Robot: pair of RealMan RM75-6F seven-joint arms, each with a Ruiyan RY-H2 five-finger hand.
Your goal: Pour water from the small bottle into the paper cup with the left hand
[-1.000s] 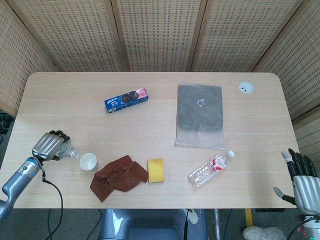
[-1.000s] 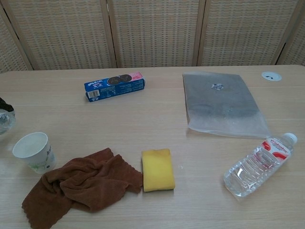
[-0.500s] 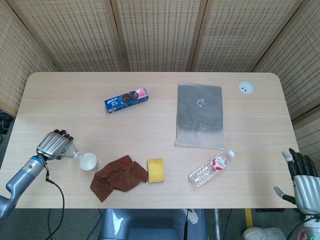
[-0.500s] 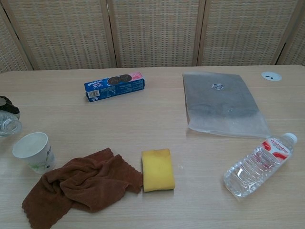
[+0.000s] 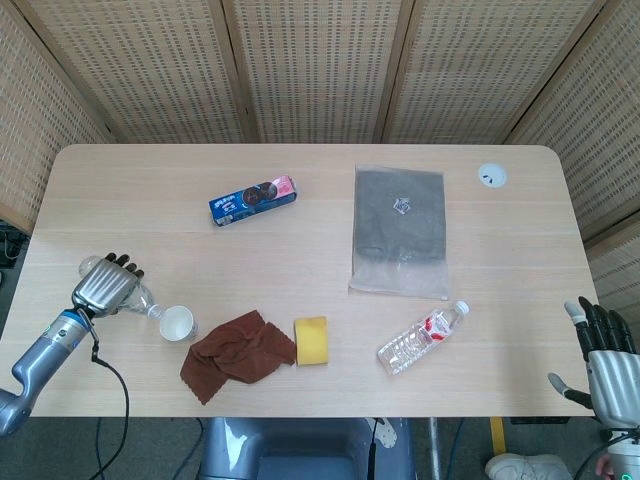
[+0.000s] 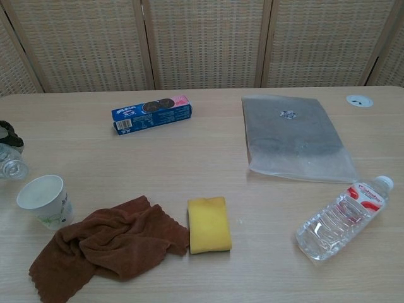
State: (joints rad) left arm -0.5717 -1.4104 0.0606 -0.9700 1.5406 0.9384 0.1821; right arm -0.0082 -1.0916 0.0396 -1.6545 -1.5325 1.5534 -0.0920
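Observation:
My left hand grips a small clear bottle at the table's left edge, tilted with its mouth close to the white paper cup. In the chest view only the bottle's end and dark fingertips show at the left border, just up and left of the cup. I cannot make out any stream of water. My right hand hangs off the table's near right corner, fingers spread, holding nothing.
A brown cloth lies right beside the cup, then a yellow sponge. A larger water bottle lies on its side at the front right. A blue cookie box, a grey bag and a white disc sit farther back.
My left hand has shifted slightly toward the far side and tipped the small bottle further, its mouth closing in on the cup. The right hand has not moved.

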